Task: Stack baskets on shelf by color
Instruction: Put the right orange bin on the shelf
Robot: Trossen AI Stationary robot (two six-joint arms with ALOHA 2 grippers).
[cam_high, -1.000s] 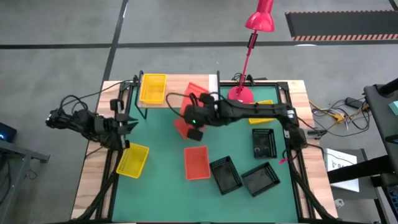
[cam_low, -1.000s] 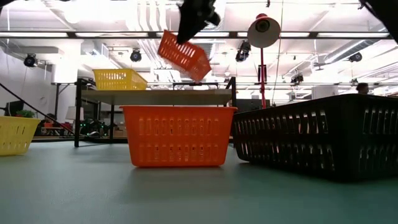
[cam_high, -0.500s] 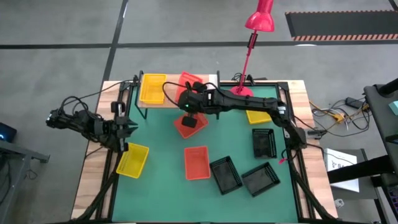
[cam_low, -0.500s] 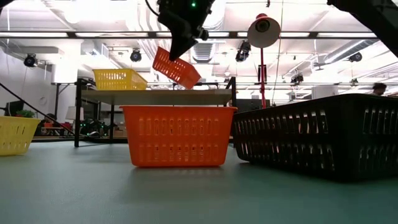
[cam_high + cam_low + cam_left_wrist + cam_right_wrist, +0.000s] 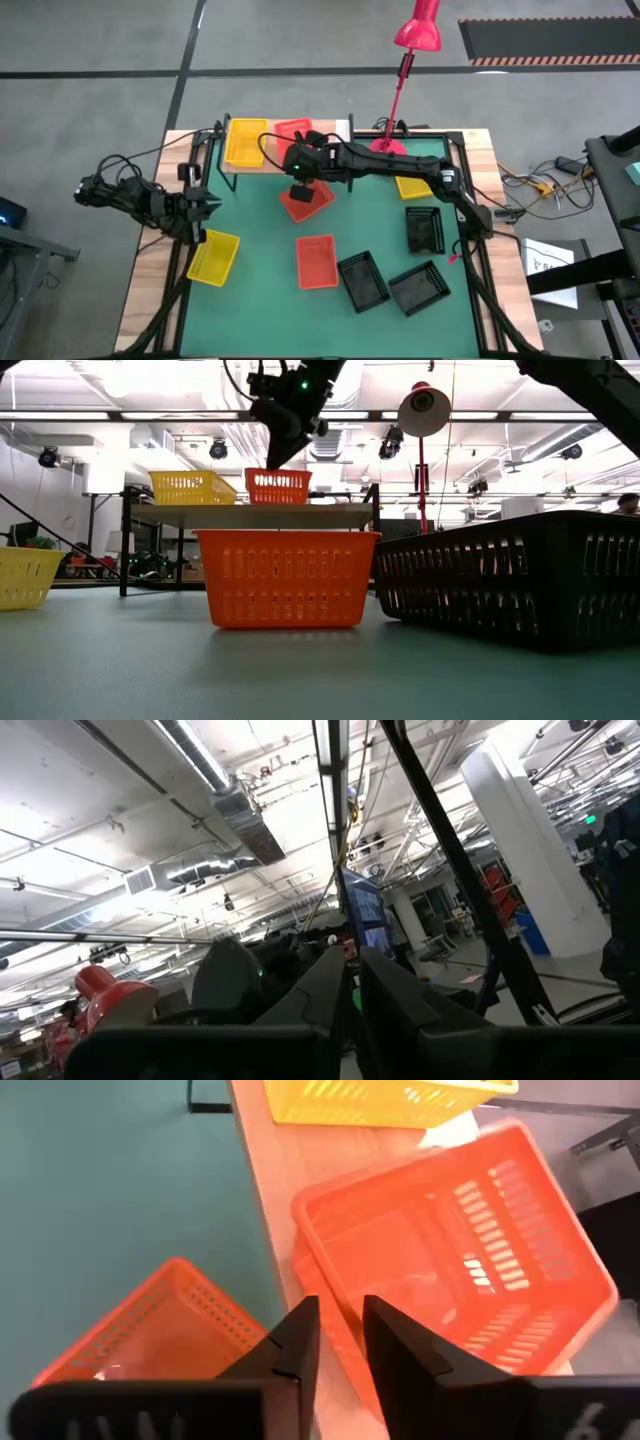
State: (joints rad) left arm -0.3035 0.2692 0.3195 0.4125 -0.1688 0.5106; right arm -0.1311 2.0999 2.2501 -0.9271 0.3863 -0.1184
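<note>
A red-orange basket [image 5: 291,130] [image 5: 277,485] stands level by its bottom on the shelf's wooden top [image 5: 322,131], beside a yellow basket [image 5: 246,142] [image 5: 192,486]. My right gripper [image 5: 300,163] [image 5: 272,460] [image 5: 340,1335] is over its near side, opening. Two more red-orange baskets [image 5: 306,201] [image 5: 316,262] lie on the green table. The second of these fills the low view's middle [image 5: 286,577]. Three black baskets [image 5: 424,229] [image 5: 362,280] [image 5: 418,288] and two yellow ones [image 5: 213,257] [image 5: 416,186] also rest there. My left gripper [image 5: 207,205] [image 5: 353,992] waits shut at the table's left edge. My right gripper is letting go of the red-orange basket at the rim of its near wall [image 5: 328,1285], one finger [image 5: 400,1355] inside the basket and one [image 5: 292,1345] outside. The fingers come down from above, slanting from the table's near side. The basket sits level on the shelf top.
A pink desk lamp [image 5: 400,75] stands at the far edge, just right of the shelf. The shelf's black legs [image 5: 125,545] rise from the table's far left part. Bare green table [image 5: 260,230] lies between the left yellow basket and the red-orange ones.
My right gripper has moved toward the far-left, over the shelf, and down. The red-orange basket it carried hung tilted in the air a second ago; now it stands level on the shelf top beside the yellow basket.
</note>
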